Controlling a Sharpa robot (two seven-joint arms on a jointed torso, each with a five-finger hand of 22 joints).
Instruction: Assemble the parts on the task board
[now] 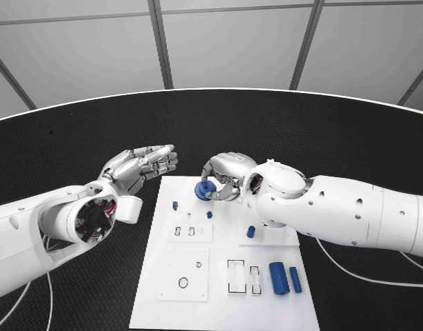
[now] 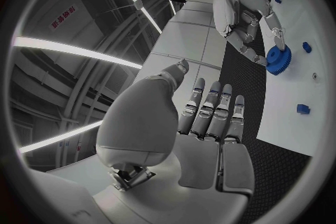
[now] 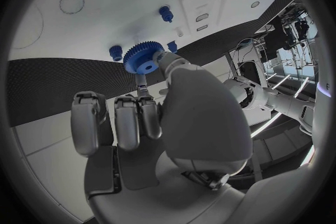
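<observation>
We see the right hand pinching a blue gear at the task board's 12 o'clock edge. The left hand, fingers extended and empty, hovers over the black counter at the gear's 9 o'clock.

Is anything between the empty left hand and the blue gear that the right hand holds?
No. In the head view, only bare black table and the task board edge separate the left hand from the blue gear pinched by the right hand.
</observation>
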